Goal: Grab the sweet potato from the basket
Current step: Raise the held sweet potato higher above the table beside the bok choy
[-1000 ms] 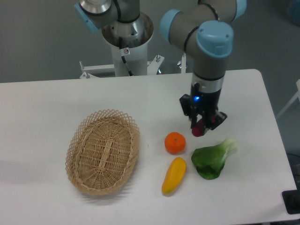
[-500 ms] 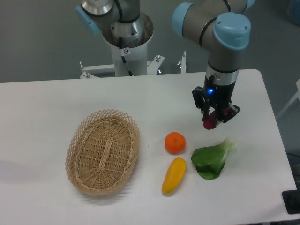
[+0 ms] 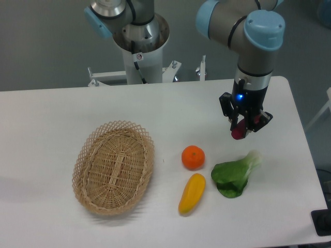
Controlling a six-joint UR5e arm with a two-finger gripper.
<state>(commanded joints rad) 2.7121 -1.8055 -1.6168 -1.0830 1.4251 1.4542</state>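
The gripper [image 3: 241,129] hangs in the right-centre of the frame, above the white worktop [image 3: 62,113], w/ its fingers [image 3: 234,122] clamped on the sweet potato [image 3: 238,133]; only the magenta lower end shows below the fingers, rest is hidden. The potato is lifted off the worktop, well apart from the basket [image 3: 114,167], which sits at lower left w/ nothing visible inside it. A blue light glows on the gripper body just above the fingers. Below the gripper and slightly left lies a green leafy veg [image 3: 234,176], its pale stalk end pointing toward the upper right. Left of that, the round orange fruit [image 3: 193,157] sits near the frame centre, and the yellow-orange veg [image 3: 192,194] lies just below it, tilted, close to the fruit but whether touching can't be told. The arm's base column [image 3: 140,44] stands at the top, behind the worktop's far edge.
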